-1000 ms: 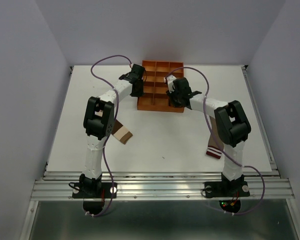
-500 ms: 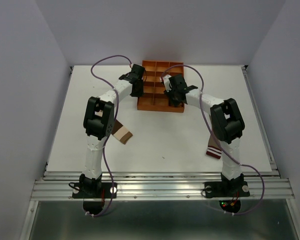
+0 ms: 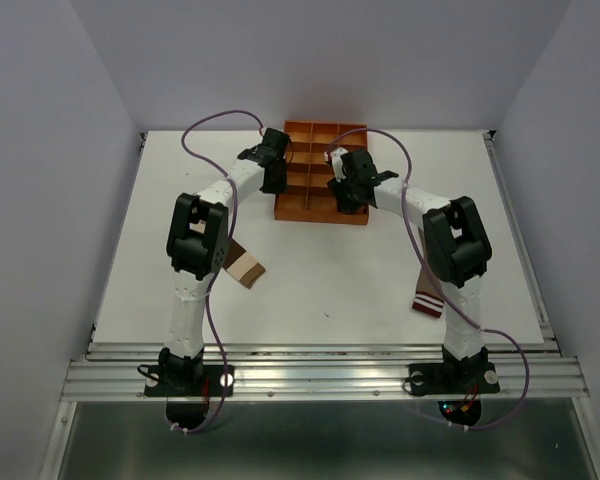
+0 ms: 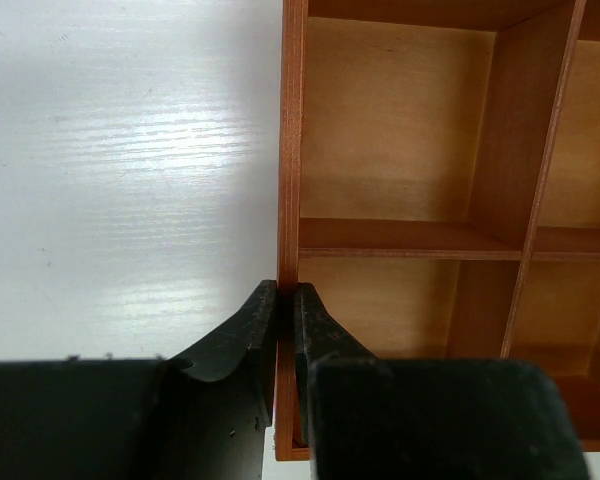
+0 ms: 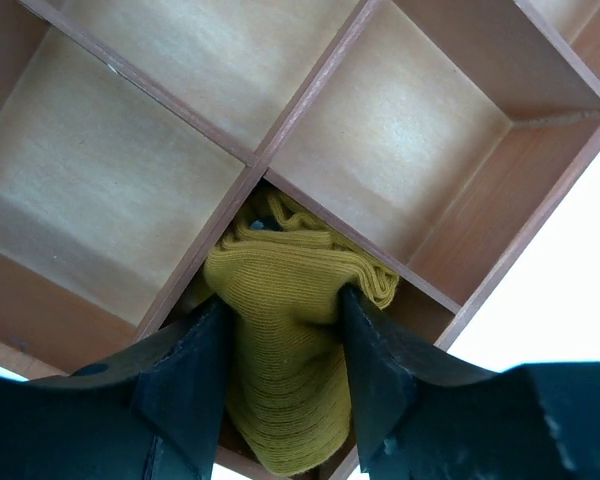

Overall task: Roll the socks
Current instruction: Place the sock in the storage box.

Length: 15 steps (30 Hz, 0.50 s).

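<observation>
My right gripper (image 5: 284, 297) reaches into a near-corner compartment of the orange tray (image 5: 310, 80). Its fingers are opening around the bunched mustard-yellow sock (image 5: 290, 250), which sits down in that compartment. In the top view this gripper (image 3: 348, 198) hangs over the tray's near right part. My left gripper (image 4: 287, 290) is shut on the tray's left wall (image 4: 291, 150), one finger outside and one inside. The cream sock with tan bands (image 3: 245, 268) lies by the left arm. The taupe-brown sock with its striped cuff (image 3: 428, 302) lies by the right arm, partly hidden.
The gridded tray (image 3: 320, 216) stands at the far middle of the white table (image 3: 320, 280). Its other compartments in the wrist views hold nothing. Purple cables loop above both arms. A metal rail runs along the near edge.
In the top view the right gripper has barely moved and stays over the tray's near compartments. The left arm and both loose socks have not moved.
</observation>
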{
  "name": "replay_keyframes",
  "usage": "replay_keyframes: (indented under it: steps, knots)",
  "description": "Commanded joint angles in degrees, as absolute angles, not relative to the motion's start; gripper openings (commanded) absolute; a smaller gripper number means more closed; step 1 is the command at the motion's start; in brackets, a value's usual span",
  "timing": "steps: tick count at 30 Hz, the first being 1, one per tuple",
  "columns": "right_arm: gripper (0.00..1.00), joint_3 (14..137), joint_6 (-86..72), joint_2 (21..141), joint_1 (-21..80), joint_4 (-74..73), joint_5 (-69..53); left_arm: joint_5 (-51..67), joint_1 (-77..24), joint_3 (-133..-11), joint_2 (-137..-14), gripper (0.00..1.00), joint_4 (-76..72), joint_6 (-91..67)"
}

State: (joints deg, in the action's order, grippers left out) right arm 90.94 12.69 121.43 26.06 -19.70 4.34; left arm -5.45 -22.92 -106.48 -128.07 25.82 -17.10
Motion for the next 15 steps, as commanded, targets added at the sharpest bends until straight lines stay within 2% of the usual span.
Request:
replay_keyframes:
  steps: [1,4,7,15]
  knots:
    - [0.54,90.3,11.5,118.9,26.3,-23.6,3.2,-5.4,-23.0,-104.8,-128.1,0.0,26.9,-19.2]
    - [0.54,90.5,11.3,117.6,26.3,-23.6,3.3,-5.4,-23.0,-104.6,-127.9,0.0,26.9,-19.3]
    - [0.61,91.0,11.2,115.8,26.3,-23.5,3.3,-5.7,-23.0,-105.2,-127.8,0.0,27.3,-19.6]
    - [0.65,91.4,10.9,111.5,26.3,-23.5,1.9,-6.0,-23.0,-106.0,-127.8,0.0,28.1,-20.4]
